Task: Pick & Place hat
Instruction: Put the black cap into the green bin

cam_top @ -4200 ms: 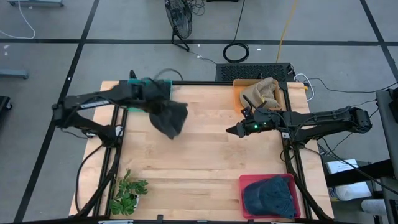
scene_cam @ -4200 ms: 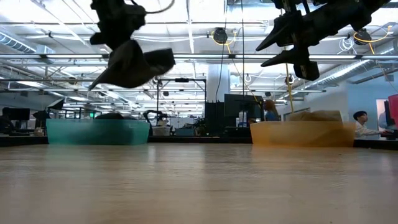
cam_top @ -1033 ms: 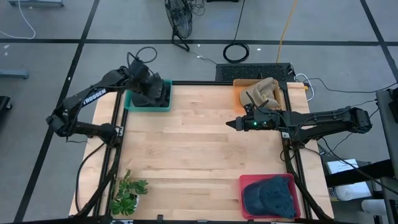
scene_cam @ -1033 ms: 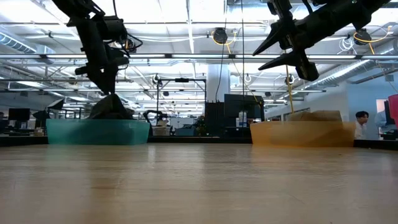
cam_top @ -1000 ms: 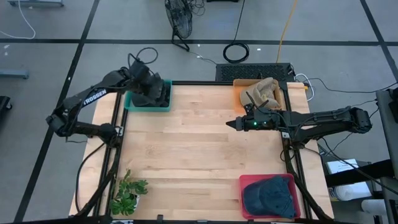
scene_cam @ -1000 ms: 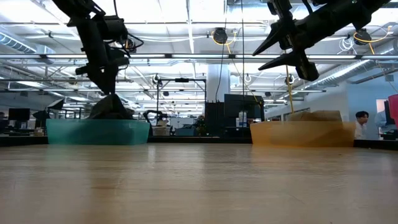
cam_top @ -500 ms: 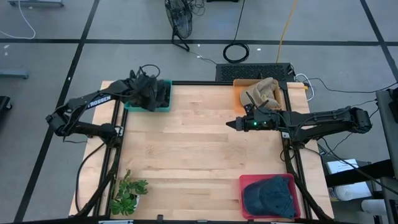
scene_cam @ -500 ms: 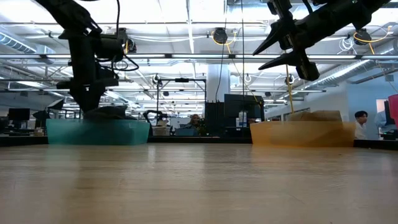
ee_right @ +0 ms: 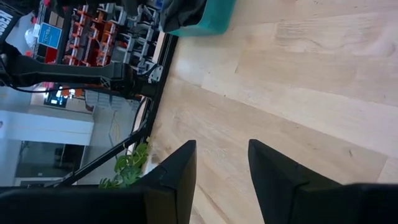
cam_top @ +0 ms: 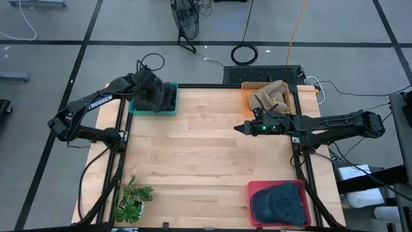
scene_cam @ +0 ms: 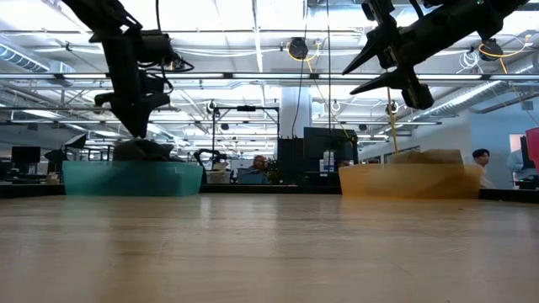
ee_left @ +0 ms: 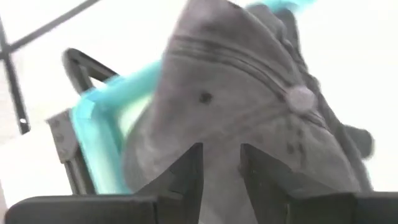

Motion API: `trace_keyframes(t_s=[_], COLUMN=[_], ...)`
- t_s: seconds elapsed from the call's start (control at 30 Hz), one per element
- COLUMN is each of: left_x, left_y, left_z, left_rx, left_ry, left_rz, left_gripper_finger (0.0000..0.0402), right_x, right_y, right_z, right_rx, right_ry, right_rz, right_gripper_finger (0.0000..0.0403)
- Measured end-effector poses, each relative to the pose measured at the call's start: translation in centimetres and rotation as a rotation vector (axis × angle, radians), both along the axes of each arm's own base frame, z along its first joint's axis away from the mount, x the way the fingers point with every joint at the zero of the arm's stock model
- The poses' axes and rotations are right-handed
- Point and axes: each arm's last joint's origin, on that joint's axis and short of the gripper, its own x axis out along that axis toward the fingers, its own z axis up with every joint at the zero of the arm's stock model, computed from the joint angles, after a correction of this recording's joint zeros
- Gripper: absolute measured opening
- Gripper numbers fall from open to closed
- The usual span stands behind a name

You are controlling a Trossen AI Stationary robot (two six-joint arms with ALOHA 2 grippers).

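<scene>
A grey hat (ee_left: 236, 81) lies in the teal bin (cam_top: 170, 109) at the table's far left corner, resting on the bin's floor as a low mound (scene_cam: 141, 150). My left gripper (cam_top: 154, 96) points steeply down over it. Its fingers are open just above the hat's crown, beside the top button (ee_left: 300, 98). My right gripper (cam_top: 239, 127) hangs open high above the middle of the table, nothing between its fingers (ee_right: 222, 155). My left gripper (ee_left: 221, 162) comes at the hat's crown (ee_left: 217, 124) from above, slanting down, with its fingers apart. Whether the fingertips touch the cloth I cannot tell.
An orange bin holding a tan hat (cam_top: 270, 96) stands at the far right. A red bin with a dark blue hat (cam_top: 278, 201) sits at the near right corner, and a small plant (cam_top: 132, 200) at the near left. Bare wood (cam_top: 206, 154) lies between them.
My left gripper has dipped into the teal bin and come back up a little, turning slightly. The grey hat, drawn up to a peak under the fingers a second ago, now lies as a lower mound in the bin.
</scene>
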Motion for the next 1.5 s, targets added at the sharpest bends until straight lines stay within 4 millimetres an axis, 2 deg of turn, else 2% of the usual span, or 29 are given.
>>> trace_keyframes(t_s=[0.23,0.5,0.83,1.07,1.17,1.27,1.4,1.5], left_x=[-0.6,0.7,1.8,2.7,2.7,2.6,2.4,1.8], left_y=[1.8,3.9,4.5,4.0,3.7,3.4,3.2,2.3], left_z=[0.2,-3.8,-6.5,-6.6,-5.9,-4.4,-1.4,0.9], left_rx=[0.073,-0.073,-0.156,-0.149,-0.166,-0.153,-0.073,-0.071], left_ry=[-0.037,0.015,0.063,0.058,0.044,-0.011,-0.078,-0.106], left_rz=[0.020,0.021,0.030,-0.003,0.011,0.008,-0.018,-0.027], left_gripper_finger=[0.0117,0.0118,0.0117,0.0117,0.0117,0.0117,0.0117,0.0117], right_x=[0.0,0.0,0.0,0.0,0.0,0.1,0.2,0.3], right_y=[0.0,-0.1,-0.2,-0.4,-0.4,-0.4,-0.4,-0.4], right_z=[0.0,0.1,0.1,0.0,-0.1,-0.3,-0.5,-0.5], right_rx=[0.015,0.034,0.038,0.012,0.008,0.005,0.004,0.002], right_ry=[-0.005,-0.016,-0.019,-0.011,-0.005,0.003,0.013,0.013], right_rz=[-0.012,-0.080,-0.117,-0.160,-0.156,-0.152,-0.148,-0.146], right_gripper_finger=[0.0128,0.0128,0.0128,0.0128,0.0128,0.0128,0.0128,0.0128])
